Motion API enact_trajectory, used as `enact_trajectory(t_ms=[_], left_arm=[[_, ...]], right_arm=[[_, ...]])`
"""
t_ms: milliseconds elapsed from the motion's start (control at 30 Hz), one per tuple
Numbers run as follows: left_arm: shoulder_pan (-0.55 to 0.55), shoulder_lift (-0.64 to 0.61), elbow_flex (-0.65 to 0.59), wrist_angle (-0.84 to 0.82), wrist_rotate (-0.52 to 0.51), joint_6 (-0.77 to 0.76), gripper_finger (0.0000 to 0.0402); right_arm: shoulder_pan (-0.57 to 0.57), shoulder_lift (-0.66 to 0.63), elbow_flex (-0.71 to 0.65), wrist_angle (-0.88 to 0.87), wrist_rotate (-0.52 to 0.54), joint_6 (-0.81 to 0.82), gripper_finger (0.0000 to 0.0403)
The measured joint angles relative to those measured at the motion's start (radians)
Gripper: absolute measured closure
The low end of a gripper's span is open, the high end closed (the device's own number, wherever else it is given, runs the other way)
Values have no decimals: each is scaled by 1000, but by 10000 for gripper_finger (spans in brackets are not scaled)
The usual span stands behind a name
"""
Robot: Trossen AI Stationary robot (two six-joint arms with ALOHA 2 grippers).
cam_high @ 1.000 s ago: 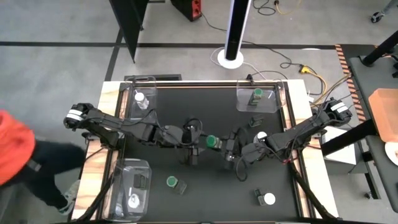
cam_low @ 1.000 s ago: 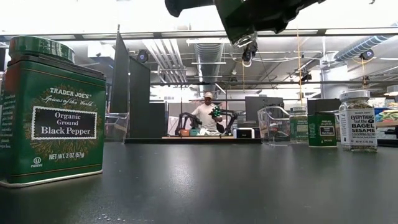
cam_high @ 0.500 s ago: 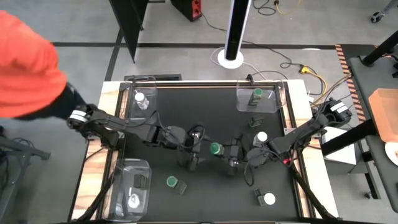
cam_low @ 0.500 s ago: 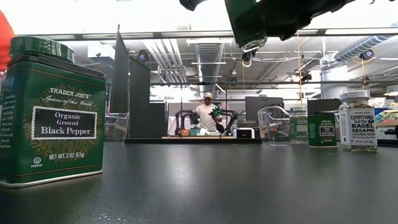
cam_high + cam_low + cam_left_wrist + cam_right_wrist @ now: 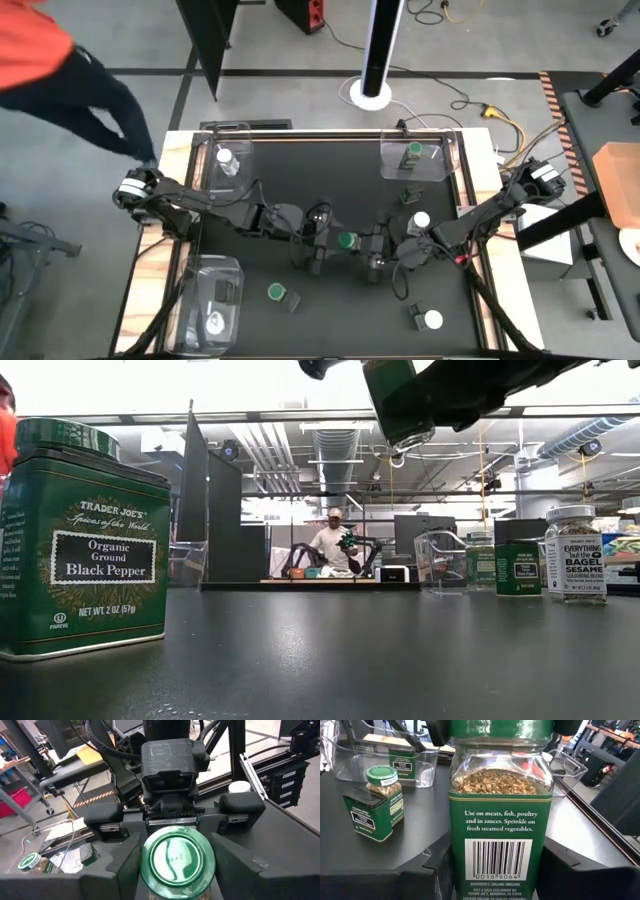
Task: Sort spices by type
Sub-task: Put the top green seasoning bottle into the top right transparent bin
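Note:
A glass spice jar (image 5: pixel 500 820) with a green lid (image 5: pixel 346 241) and a green label hangs upright above the table's middle, high at the top of the low view (image 5: pixel 400 400). My right gripper (image 5: pixel 358 246) comes from the right and is shut on the jar's body. My left gripper (image 5: pixel 335 242) comes from the left, its fingers closed against the lid (image 5: pixel 172 857). Other spices stand on the table: a green-lidded jar beside a green tin (image 5: pixel 283 295), a white-lidded jar (image 5: pixel 432 320), and another white-lidded jar (image 5: pixel 420 220). My left gripper pinches the jar's green lid at its rim (image 5: pixel 146 865) between its two fingers (image 5: pixel 125 870), coming about level from the table's left. The jar stays upright, clear of the table. My right gripper pinches the jar's labelled body (image 5: pixel 470 865), below the lid, between its two fingers (image 5: pixel 580 875), coming about level from the table's right. The jar stands upright in the hold, lifted well clear of the table.
Clear trays stand at the far left (image 5: pixel 228 160), far right (image 5: pixel 435 160) and near left (image 5: pixel 212 300), each with a jar or tin inside. A black pepper tin (image 5: pixel 80 540) fills the low view's left. A person in orange (image 5: pixel 40 60) stands beyond the far left corner.
My right gripper has carried the jar a little down and toward the near edge, upright. My left gripper has followed it toward the right, rolling as it went, and now has its fingers on the lid. The person in orange has walked along the table's left side.

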Motion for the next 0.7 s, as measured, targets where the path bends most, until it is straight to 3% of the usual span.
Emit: enact_trajectory(t_ms=[400, 467, 600, 700], left_arm=[[0, 0, 0, -9, -3, -63, 216], [-1, 0, 0, -20, -18, -81, 216], [-2, 0, 0, -58, -27, -122, 216], [-3, 2, -1, -72, -46, -139, 216]], right_arm=[[1, 0, 0, -7, -6, 64, 215], [4, 0, 0, -10, 2, 87, 183], [4, 0, 3, -32, 24, 149, 62], [5, -2, 5, -30, 27, 172, 16]])
